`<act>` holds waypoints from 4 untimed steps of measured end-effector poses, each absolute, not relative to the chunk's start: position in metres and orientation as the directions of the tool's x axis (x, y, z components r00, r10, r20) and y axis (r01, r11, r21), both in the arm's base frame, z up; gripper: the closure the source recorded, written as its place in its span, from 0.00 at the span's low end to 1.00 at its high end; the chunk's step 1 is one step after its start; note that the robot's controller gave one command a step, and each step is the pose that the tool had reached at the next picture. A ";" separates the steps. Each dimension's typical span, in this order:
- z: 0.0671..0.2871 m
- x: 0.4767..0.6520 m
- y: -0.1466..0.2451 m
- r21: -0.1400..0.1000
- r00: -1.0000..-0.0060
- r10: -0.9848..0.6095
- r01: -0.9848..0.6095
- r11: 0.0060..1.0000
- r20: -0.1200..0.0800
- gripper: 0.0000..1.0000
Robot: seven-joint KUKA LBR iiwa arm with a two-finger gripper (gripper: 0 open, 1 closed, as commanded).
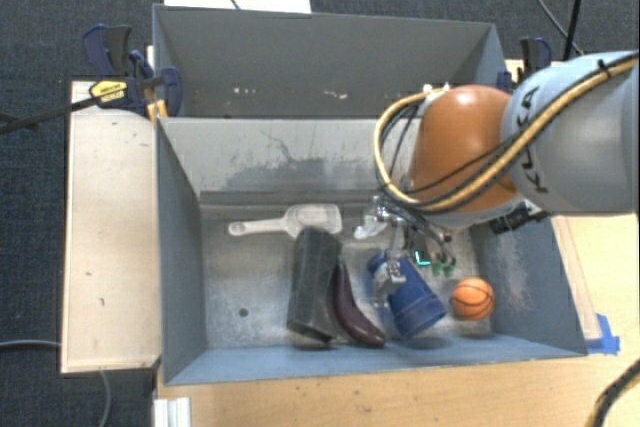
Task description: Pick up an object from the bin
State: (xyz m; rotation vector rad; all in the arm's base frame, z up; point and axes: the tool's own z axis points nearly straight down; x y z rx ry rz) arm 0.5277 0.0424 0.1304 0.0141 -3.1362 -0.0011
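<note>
Gripper hangs right over blue cup, likely lined up to grasp it; spread or pinching, I cannot tell; purple eggplant lies just beside the cup, crowding that side.

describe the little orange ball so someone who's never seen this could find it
Look in the grey metal bin, at its floor's right end. Just right of the blue cup-like thing by the tool lies a small orange ball. It alone is round, with dark seams like a basketball.
</note>
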 end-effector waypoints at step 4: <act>0.113 0.516 0.123 -0.001 -0.676 -0.737 -0.737 0.676 -0.004 0.00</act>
